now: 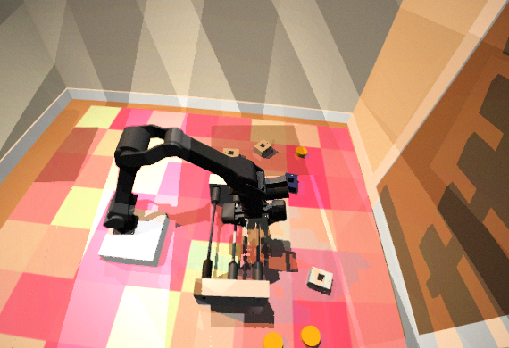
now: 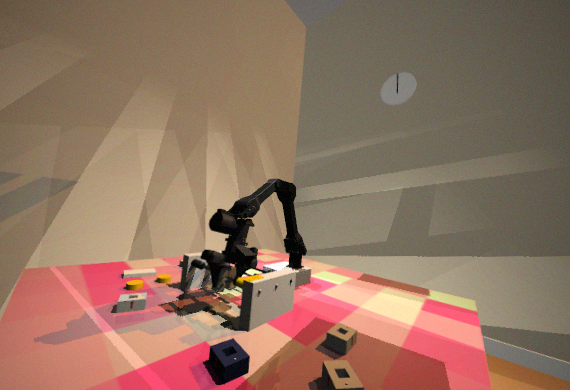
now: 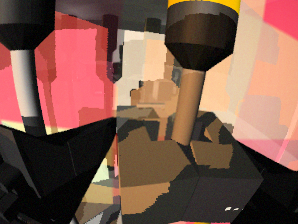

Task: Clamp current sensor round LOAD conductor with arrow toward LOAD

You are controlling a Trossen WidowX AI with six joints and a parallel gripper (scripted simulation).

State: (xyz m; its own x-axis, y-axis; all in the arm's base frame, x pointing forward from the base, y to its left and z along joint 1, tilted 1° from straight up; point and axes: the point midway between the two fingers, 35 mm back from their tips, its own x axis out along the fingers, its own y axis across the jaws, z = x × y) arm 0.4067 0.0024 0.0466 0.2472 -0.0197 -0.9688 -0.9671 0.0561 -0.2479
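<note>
Room: tan and grey walls (image 1: 262, 49) (image 2: 423, 165), streaked with light and shade.

Table (image 1: 34, 285) (image 2: 398, 310): patchwork top of pinks, creams and yellow-greens.

Arm (image 1: 208, 156) (image 2: 289, 210): black, foot on a pale slab (image 1: 132, 245) (image 2: 303, 276), arched over, wrist end low between two upright panels, near panel in top view (image 1: 235, 288) (image 2: 186, 267), other panel (image 1: 218, 179) (image 2: 268, 302). Thin rods run between the panels, thick dark collars at their ends. One collar (image 3: 200, 35) has a yellow band.

Wall clock (image 2: 398, 88): round, pale.

Pincer (image 1: 254, 223) (image 2: 218, 275) (image 3: 164, 129): at the rods, closed on the sensor, a finger on either side.

Sensor (image 1: 254, 234) (image 3: 160, 175): blocky, brown and black in the patchy light, up at one rod (image 3: 189, 107), which runs down into its upper side. Cannot tell whether it is latched; arrow and LOAD marking unreadable.

Loose blocks, each with a square hole: navy (image 1: 292, 182) (image 2: 229, 360); two tan, one (image 1: 262, 147) (image 2: 342, 375) near the other (image 1: 231, 153) (image 2: 341, 340); whitish (image 1: 320, 279) (image 2: 132, 303), apart from the panels.

Yellow discs: a pair, one (image 1: 272, 341) (image 2: 164, 278) near its mate (image 1: 311, 335) (image 2: 134, 285); a third (image 1: 301, 152) off beyond the tan blocks.
</note>
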